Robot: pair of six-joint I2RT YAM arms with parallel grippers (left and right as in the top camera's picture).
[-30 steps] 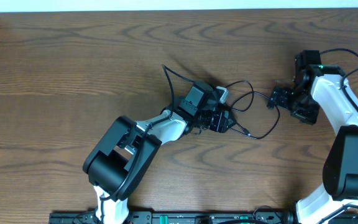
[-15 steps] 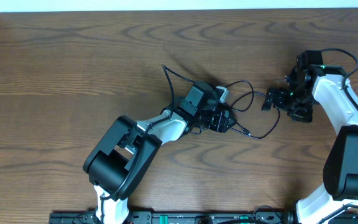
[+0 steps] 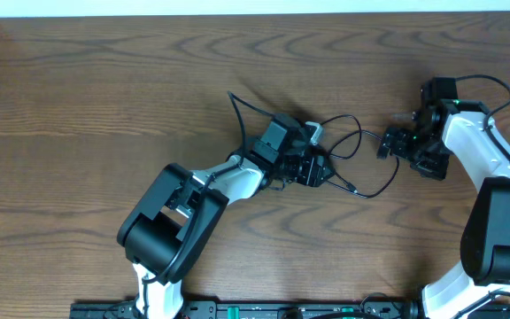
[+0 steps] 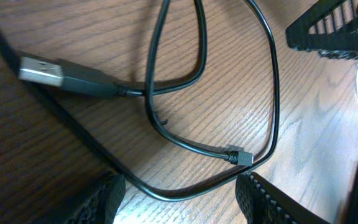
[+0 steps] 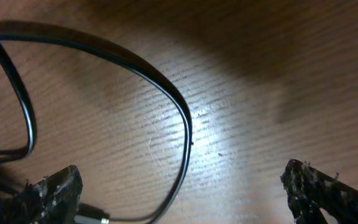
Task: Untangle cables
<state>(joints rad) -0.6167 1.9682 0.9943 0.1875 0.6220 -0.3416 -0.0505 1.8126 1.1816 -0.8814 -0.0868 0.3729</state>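
Note:
The thin black cable (image 3: 361, 135) lies in loose loops on the wooden table between my two grippers. In the left wrist view it shows a USB plug (image 4: 42, 71) and a small plug end (image 4: 244, 157). My left gripper (image 3: 315, 170) is open, low over the tangle, and a strand of the black cable (image 4: 166, 190) runs between its fingers (image 4: 179, 205). My right gripper (image 3: 386, 142) is open at the right end of the loops, and the cable's curve (image 5: 185, 124) passes between its fingers (image 5: 185, 199). A small white piece (image 3: 315, 133) sits by the left gripper; I cannot tell if it is the white cable.
The table is dark wood (image 3: 104, 97). A pale wall edge (image 3: 237, 7) runs along the back. The right arm's thicker black wire (image 3: 494, 89) arches over its wrist. The arm bases stand at the front edge (image 3: 237, 310).
My right gripper shifted slightly left and then back, staying at the loop's right end. The left arm's own wire moved a touch left. The left gripper barely moved.

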